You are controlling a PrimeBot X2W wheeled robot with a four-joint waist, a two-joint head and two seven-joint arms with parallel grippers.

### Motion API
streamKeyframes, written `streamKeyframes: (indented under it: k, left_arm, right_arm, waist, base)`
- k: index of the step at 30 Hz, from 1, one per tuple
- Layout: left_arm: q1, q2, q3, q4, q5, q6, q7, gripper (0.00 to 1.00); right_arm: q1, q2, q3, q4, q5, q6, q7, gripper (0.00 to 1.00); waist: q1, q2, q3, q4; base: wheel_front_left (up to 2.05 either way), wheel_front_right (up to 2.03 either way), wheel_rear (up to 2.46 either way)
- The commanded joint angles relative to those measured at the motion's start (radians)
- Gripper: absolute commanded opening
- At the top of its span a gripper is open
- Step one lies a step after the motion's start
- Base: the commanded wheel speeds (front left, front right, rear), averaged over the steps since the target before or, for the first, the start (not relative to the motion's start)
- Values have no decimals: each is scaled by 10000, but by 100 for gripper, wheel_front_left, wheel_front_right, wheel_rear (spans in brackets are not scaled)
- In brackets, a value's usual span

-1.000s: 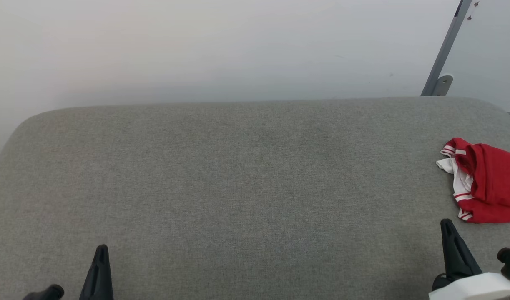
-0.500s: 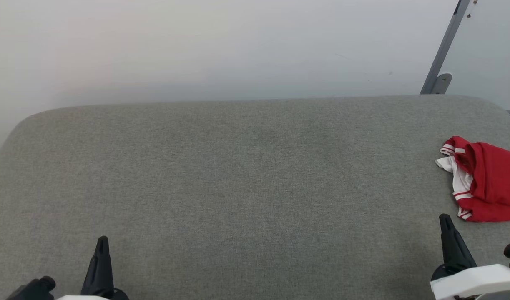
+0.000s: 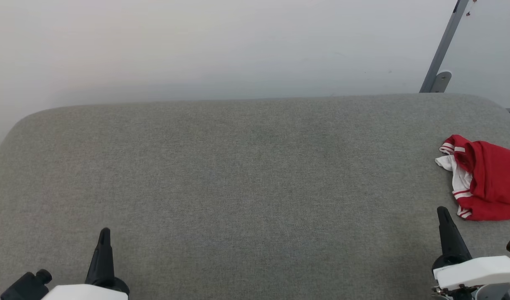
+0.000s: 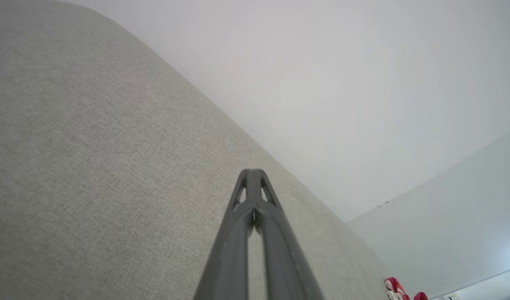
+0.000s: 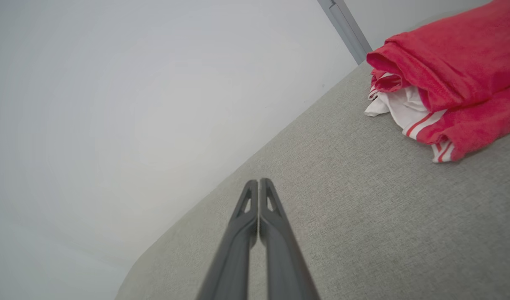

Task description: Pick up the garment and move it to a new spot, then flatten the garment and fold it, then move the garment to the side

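The garment (image 3: 488,183) lies bunched up at the right edge of the grey upholstered surface (image 3: 238,175), red with a white sleeve and red-white striped trim, no lettering showing; the frame edge cuts it off. It looms at the upper right of the right wrist view (image 5: 446,75) and is a small red speck in the left wrist view (image 4: 394,287). My right gripper (image 3: 440,209) is shut and empty, just short of the garment's near corner, not touching it (image 5: 259,180). My left gripper (image 3: 104,230) is shut and empty at the lower left, far from the garment (image 4: 252,171).
A pale wall (image 3: 238,46) rises behind the surface's rounded far edge. A grey metal post with a bracket (image 3: 440,62) leans at the back right. Bare grey fabric stretches between the two grippers and across the middle.
Both shut grippers have crept forward, farther up the head view, with more of their white wrists showing. The picture has shifted slightly. The garment lies where it was.
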Motion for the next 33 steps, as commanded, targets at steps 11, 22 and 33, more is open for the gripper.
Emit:
streamKeyframes:
  k: [11,22,33]
  left_arm:
    - [-547,20,55,93,-1450,-24,380,0]
    - [-830,-15,73,250,-2636,-29,710,0]
    - [-1055,-51,95,404,-3739,-34,1004,0]
  right_arm:
    - [-392,102,-112,1,1359,0,378,0]
    - [-561,219,-163,67,2455,0,675,0]
    - [-716,318,-209,131,3454,0,945,0]
  waist:
    - [0,-1,34,-25]
    - [0,-1,69,-51]
    - [0,-1,104,-77]
  base:
    - [0,0,0]
    - [0,0,0]
    - [0,0,0]
